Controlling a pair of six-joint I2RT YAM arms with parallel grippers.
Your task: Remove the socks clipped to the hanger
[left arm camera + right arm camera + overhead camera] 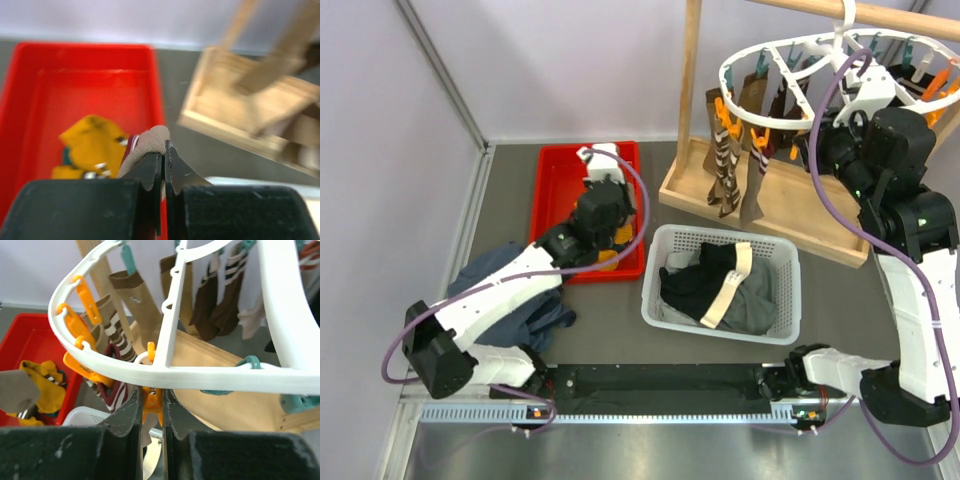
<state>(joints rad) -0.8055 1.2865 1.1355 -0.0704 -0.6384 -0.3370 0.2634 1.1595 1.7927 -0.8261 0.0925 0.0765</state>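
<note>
The white oval hanger (757, 47) hangs from the wooden rack's top pole, with orange and teal clips round its rim. Several socks (726, 160) hang from it, brown, tan and brown-white striped; they also show in the right wrist view (134, 294). My right gripper (850, 95) is under the hanger's rim (210, 376) and shut on an orange clip (153, 401). My left gripper (608, 228) is above the red tray (555, 170) and shut on a beige sock with maroon stripes (149, 140).
A mustard sock (92, 141) lies in the red tray (30, 100). A white basket (790, 300) with black and grey clothes stands mid-table. A blue-grey garment (510, 295) lies at the left. The wooden rack's base (790, 215) is at the back right.
</note>
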